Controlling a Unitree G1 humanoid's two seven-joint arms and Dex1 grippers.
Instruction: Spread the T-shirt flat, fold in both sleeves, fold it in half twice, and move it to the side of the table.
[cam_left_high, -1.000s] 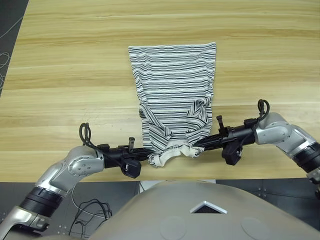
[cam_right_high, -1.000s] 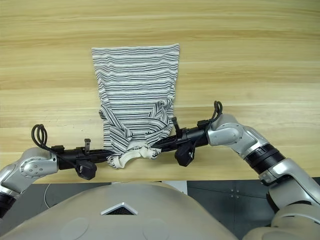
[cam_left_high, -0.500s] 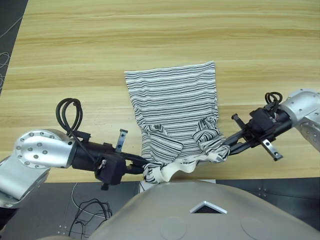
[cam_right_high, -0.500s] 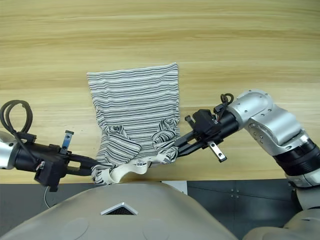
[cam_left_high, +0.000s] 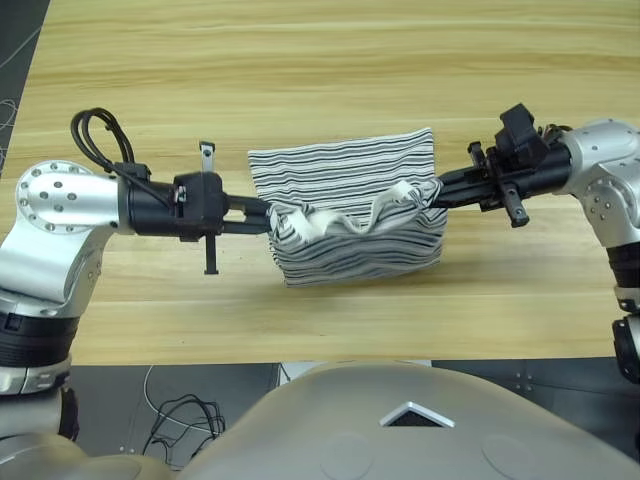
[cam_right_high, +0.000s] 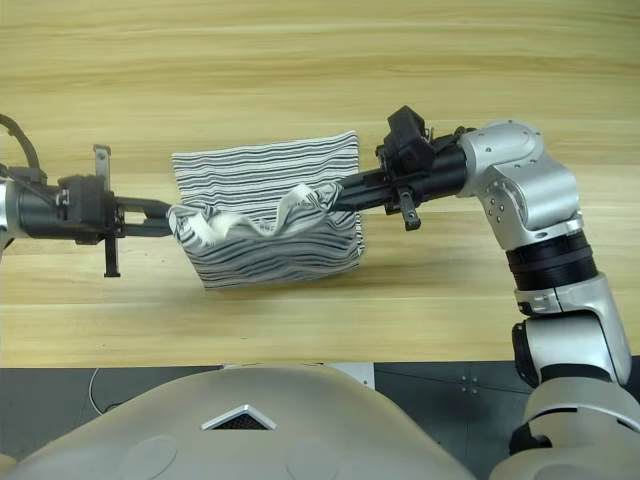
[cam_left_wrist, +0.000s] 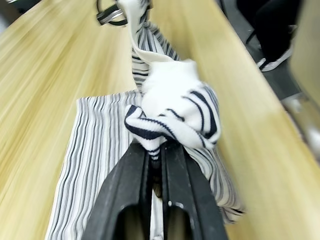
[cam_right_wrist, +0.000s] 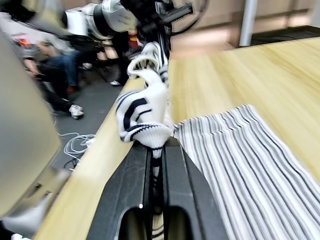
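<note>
The black-and-white striped T-shirt (cam_left_high: 350, 215) lies on the wooden table (cam_left_high: 300, 60), doubled over, its white-edged near end lifted above the far half. My left gripper (cam_left_high: 270, 212) is shut on the left corner of that lifted end, and in the left wrist view the bunched cloth (cam_left_wrist: 172, 107) sits pinched between the black fingers (cam_left_wrist: 131, 175). My right gripper (cam_left_high: 432, 195) is shut on the right corner, where the cloth (cam_right_wrist: 145, 112) bulges over its fingers (cam_right_wrist: 177, 175). The lifted edge sags between the two grippers.
Bare wooden tabletop surrounds the shirt on all sides, with wide room at the far side and to the left and right. The table's near edge (cam_left_high: 200, 362) runs just below the arms. Cables (cam_left_high: 170, 410) lie on the dark floor beyond that edge.
Both grippers have carried the shirt's near end up and away from the table's near edge, over the far half. The shirt went from lying long to folded about in half.
</note>
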